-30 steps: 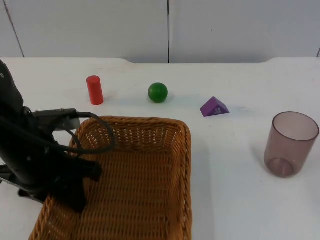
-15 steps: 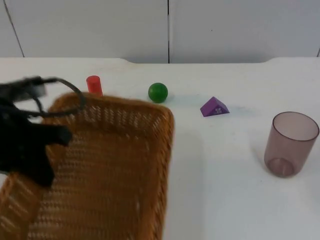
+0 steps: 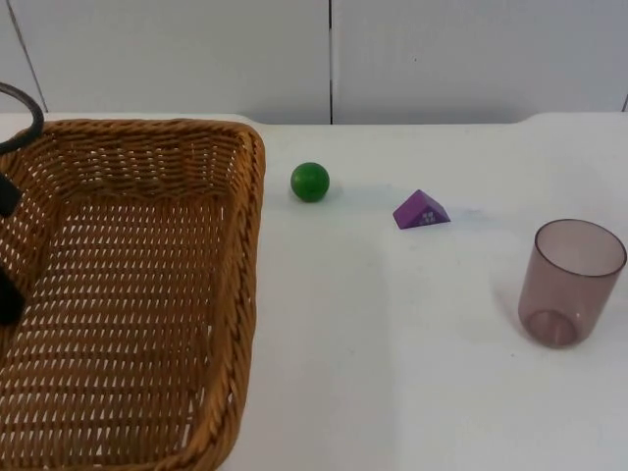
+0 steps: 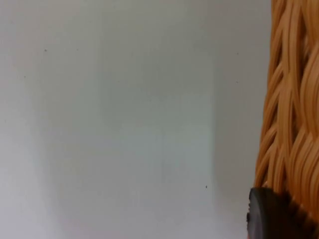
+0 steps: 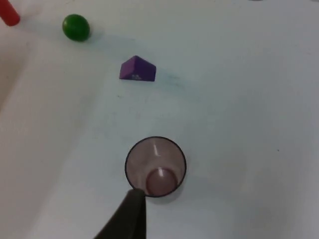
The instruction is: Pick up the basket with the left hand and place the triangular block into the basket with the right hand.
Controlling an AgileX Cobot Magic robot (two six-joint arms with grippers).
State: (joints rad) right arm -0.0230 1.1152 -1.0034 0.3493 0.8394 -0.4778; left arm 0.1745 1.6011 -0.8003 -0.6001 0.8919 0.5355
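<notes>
The woven wicker basket (image 3: 128, 285) hangs above the table's left side, held up close to the top camera. My left gripper (image 3: 6, 294) is at its left rim, shut on the wall; in the left wrist view a black fingertip (image 4: 269, 216) presses against the weave (image 4: 294, 99). The purple triangular block (image 3: 421, 210) lies on the table right of centre, well clear of the basket, and is seen again as the purple block (image 5: 137, 69). My right gripper (image 5: 130, 216) is moving high above the table, not yet at the block.
A green ball (image 3: 310, 182) rests between the basket and the block. A translucent brownish cup (image 3: 569, 283) stands upright at the right. A red cylinder (image 5: 7, 15) stands left of the green ball (image 5: 76, 27). The grey partition wall (image 3: 334, 59) closes the back.
The basket has risen and swung left toward the camera with my left arm. It now covers the red cylinder in the top view. Ball, block and cup have stayed put.
</notes>
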